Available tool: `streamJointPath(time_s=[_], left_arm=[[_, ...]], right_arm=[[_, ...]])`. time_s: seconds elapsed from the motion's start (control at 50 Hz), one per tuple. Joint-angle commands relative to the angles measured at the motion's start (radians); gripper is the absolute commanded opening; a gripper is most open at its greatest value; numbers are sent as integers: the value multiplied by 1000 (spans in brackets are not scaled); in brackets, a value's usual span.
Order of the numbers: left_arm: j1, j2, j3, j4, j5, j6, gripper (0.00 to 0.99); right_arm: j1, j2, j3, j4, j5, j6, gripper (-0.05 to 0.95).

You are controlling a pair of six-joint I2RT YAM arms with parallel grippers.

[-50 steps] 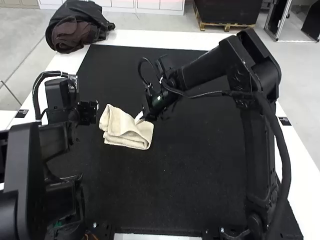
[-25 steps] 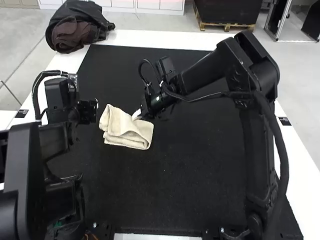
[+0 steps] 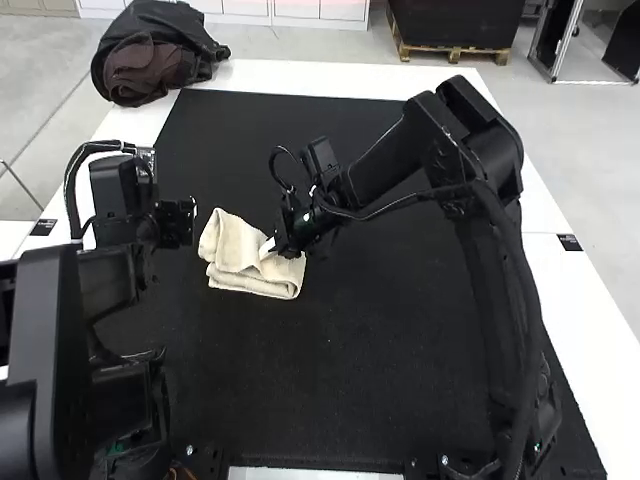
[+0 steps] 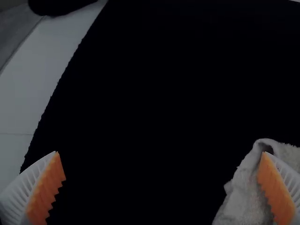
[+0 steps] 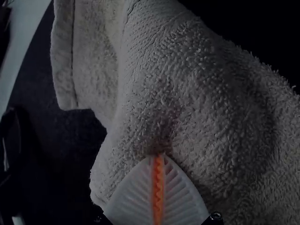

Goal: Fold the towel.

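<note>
The cream towel, folded over in layers with an uneven top, lies on the black mat. My right gripper has its white tips against the towel's upper surface. In the right wrist view, the right gripper is shut, its orange pads together and tips pressed on the towel. Off the towel's left side is my left gripper. The left wrist view has the left gripper wide open, one finger in front of the towel's edge.
A black mat covers most of the white table. At the far left corner sits a dark bag with brown cloth. The right arm reaches across the mat's middle; the left arm stands along the left side.
The right gripper has moved slightly left and nearer the camera over the towel, with its arm's elbow shifting left too. The towel's top looks pressed in there. The left arm has kept still.
</note>
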Motion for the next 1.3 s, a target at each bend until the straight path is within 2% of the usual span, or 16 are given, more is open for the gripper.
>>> streamJointPath(time_s=[0.0, 0.22, 0.46, 0.86, 1.16, 1.28], left_arm=[[3, -15, 8, 11, -4, -4, 964], [3, -13, 14, 22, -4, -4, 966], [3, -13, 17, 16, -4, -6, 964], [3, -13, 17, 11, -7, -6, 964], [3, -13, 17, 16, -7, -6, 964], [8, -13, 17, 16, -7, -6, 964]], right_arm=[[10, 23, 47, 9, -15, 8, -21], [11, 104, 104, 10, -15, 8, -21], [28, 139, 101, 17, -10, -3, -21], [-13, -22, 107, -66, -19, 2, -21], [-2, -54, 155, -79, -21, 27, -21], [10, -25, 184, -56, -21, 54, -21]])
